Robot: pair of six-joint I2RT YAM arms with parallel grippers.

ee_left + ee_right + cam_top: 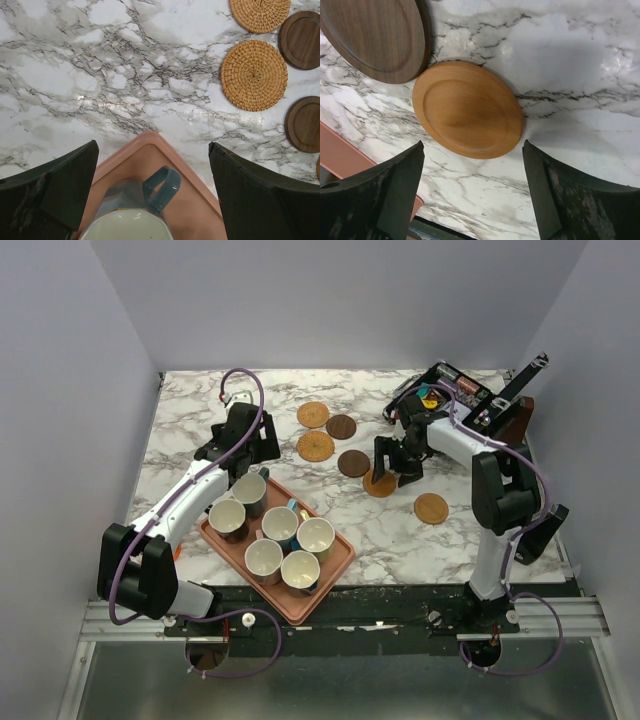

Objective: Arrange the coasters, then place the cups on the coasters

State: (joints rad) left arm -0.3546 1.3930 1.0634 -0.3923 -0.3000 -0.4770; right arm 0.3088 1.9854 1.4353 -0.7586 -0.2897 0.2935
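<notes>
Six coasters lie on the marble: woven ones (313,415) (315,447), dark brown ones (341,427) (353,463), and smooth tan ones (379,484) (431,508). My right gripper (397,462) is open just above the table, and the tan coaster (467,110) lies flat right in front of its fingertips, beside a dark one (372,35). Six cups stand in the salmon-pink tray (335,565). My left gripper (250,455) hangs open over the tray's far corner. A cup with a blue-grey handle (162,187) sits below, between its fingers.
A black box of small items (450,390) and a dark brown object (515,420) sit at the back right. Lilac walls close in the table on three sides. The tray's corner (340,155) shows at the left of the right wrist view.
</notes>
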